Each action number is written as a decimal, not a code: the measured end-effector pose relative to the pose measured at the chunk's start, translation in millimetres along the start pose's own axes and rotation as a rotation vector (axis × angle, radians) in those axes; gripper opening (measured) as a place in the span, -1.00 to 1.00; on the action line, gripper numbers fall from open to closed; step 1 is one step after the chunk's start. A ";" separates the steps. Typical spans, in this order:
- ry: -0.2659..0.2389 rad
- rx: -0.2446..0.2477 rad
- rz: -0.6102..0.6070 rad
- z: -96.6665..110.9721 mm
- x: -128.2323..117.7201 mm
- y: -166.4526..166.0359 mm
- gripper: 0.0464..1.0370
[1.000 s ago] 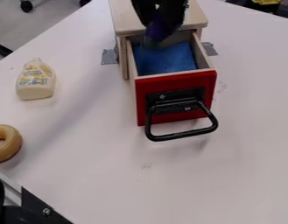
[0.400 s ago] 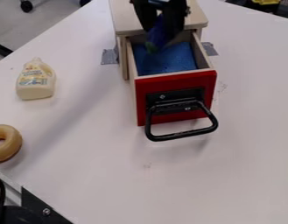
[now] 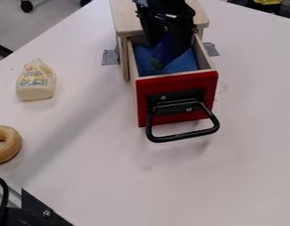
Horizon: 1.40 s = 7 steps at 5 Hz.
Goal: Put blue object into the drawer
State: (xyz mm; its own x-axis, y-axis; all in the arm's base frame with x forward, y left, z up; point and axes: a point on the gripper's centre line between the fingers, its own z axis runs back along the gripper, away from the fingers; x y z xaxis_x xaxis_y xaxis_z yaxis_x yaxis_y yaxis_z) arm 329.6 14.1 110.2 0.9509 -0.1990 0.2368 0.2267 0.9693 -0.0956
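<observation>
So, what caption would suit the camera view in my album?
Black robot gripper holding a blue object at the open, red-fronted drawer of a wooden cabinet.

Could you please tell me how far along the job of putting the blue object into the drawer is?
The drawer already stands open. The hand has the blue object between its fingers, down at the drawer's open top. Apparently left: releasing it onto the blue lining and lifting away.
</observation>
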 end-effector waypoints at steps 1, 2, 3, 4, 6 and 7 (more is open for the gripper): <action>0.028 0.005 -0.012 3.4 -1.9 0.1 0.92; 0.021 0.007 -0.006 12.3 4.6 2.5 0.92; -0.013 0.033 -0.008 29.9 3.1 8.9 0.92; 0.041 0.047 -0.013 39.0 -9.9 14.0 0.92; 0.155 0.088 -0.030 34.2 -37.4 13.2 0.92; 0.167 0.092 -0.043 31.8 -42.4 12.8 0.92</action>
State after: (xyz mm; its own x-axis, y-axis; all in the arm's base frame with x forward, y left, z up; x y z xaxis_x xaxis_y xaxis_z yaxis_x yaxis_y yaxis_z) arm 285.4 39.5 129.7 0.9641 -0.2547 0.0748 0.2553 0.9668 0.0015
